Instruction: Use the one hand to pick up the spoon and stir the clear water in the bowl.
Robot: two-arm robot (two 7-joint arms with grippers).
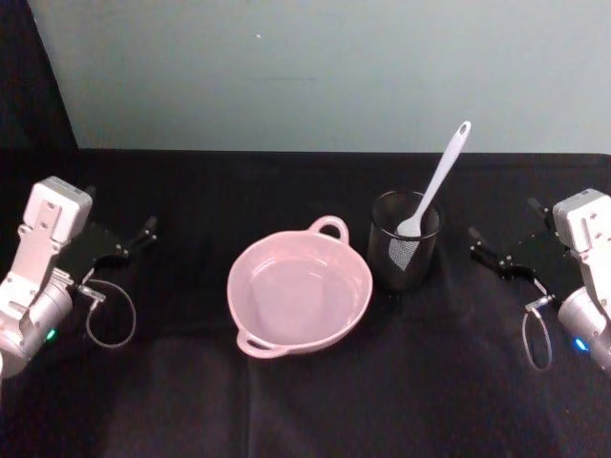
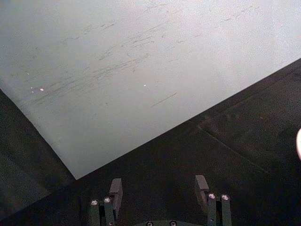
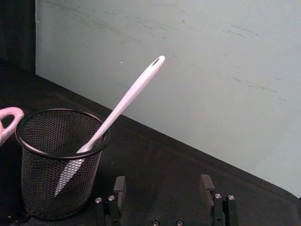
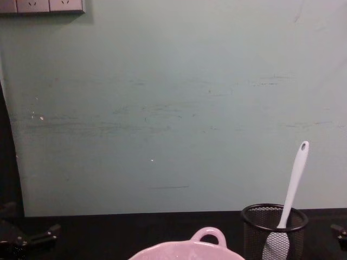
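Observation:
The pale pink bowl sits at the table's middle with clear water in it; its loop handle shows low in the chest view. The white spoon stands head-down in a black wire-mesh cup just right of the bowl, its handle leaning up and to the right. My right gripper rests open to the right of the cup, apart from it and holding nothing. Its wrist view shows the spoon and cup ahead of the open fingers. My left gripper lies open at the far left.
A black cloth covers the table, and a pale green wall stands behind it. Bare cloth lies in front of the bowl and between the bowl and each arm. Grey cable loops hang by both wrists.

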